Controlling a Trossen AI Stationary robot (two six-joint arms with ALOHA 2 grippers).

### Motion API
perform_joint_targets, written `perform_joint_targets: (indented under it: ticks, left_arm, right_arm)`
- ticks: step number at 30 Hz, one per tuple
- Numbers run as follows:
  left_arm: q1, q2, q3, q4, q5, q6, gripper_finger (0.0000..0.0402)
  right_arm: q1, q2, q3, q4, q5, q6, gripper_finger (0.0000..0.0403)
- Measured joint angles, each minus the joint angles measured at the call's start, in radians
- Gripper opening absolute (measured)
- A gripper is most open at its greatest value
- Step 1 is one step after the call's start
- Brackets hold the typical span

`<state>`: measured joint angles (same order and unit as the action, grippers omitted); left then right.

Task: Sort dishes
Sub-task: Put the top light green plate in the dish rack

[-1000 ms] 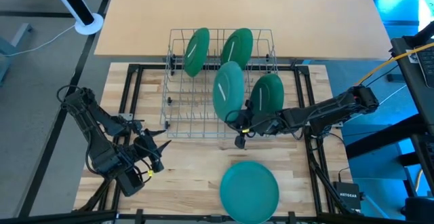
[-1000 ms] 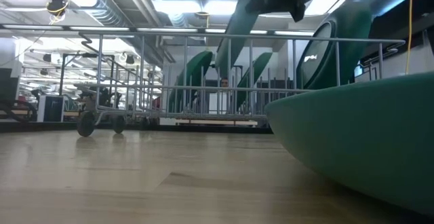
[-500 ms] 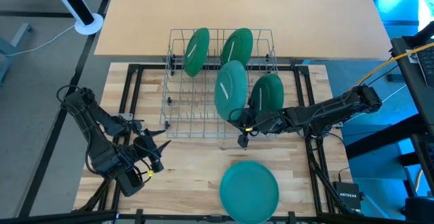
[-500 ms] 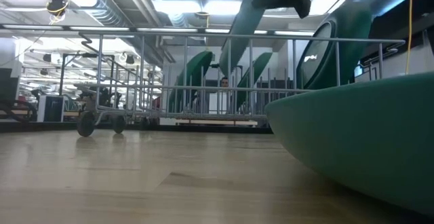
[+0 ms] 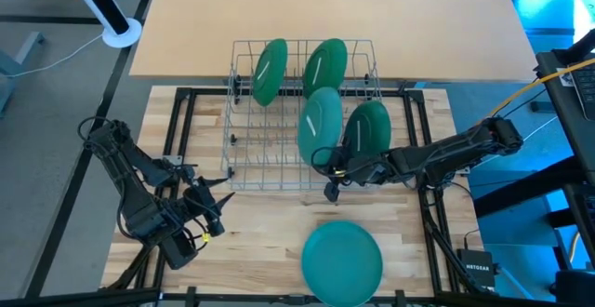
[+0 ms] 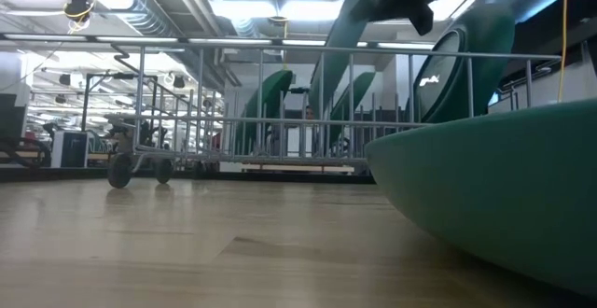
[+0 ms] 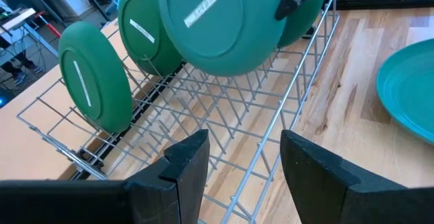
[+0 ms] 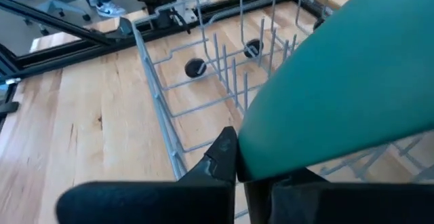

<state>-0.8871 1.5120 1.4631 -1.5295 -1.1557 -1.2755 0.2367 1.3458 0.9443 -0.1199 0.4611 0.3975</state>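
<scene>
A teal plate [image 5: 320, 126] stands nearly upright over the middle of a wire dish rack [image 5: 244, 163], its lower rim pinched between the closed jaws of the right gripper [image 5: 327, 161]. In the right wrist view the plate's [image 8: 346, 88] edge sits right where the two dark fingers [image 8: 220, 159] meet, so the jaws grip only the rim and the rest of the plate rises above them, over the rack's prongs.

Three more green plates stand in the rack: two at the back [image 5: 269, 69] [image 5: 325, 65] and one [image 5: 368, 128] just beside the held plate, on its right. A fifth plate [image 5: 342, 261] lies flat on the wooden counter [image 5: 260, 242] in front of the rack, well apart from it.

The left gripper [image 5: 212, 216] is held high over the counter, near the rack's front left corner, its jaws spread open and holding nothing. The left wrist view looks between those fingers [image 7: 186, 166] toward the rack [image 7: 224, 125] and the held plate [image 7: 220, 24].
</scene>
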Motion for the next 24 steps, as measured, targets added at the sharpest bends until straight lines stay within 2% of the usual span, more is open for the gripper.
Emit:
perform_joint_targets:
  ticks: [18, 24]
  left_arm:
    - [0.0, 0.0, 0.0, 0.0, 0.0, 0.019, 0.0172]
    - [0.0, 0.0, 0.0, 0.0, 0.0, 0.019, 0.0172]
  right_arm:
    - [0.025, 0.187, 0.0, 0.072, -0.011, 0.132, 0.001]
    - [0.025, 0.189, 0.001, 0.075, -0.035, 0.157, 0.0037]
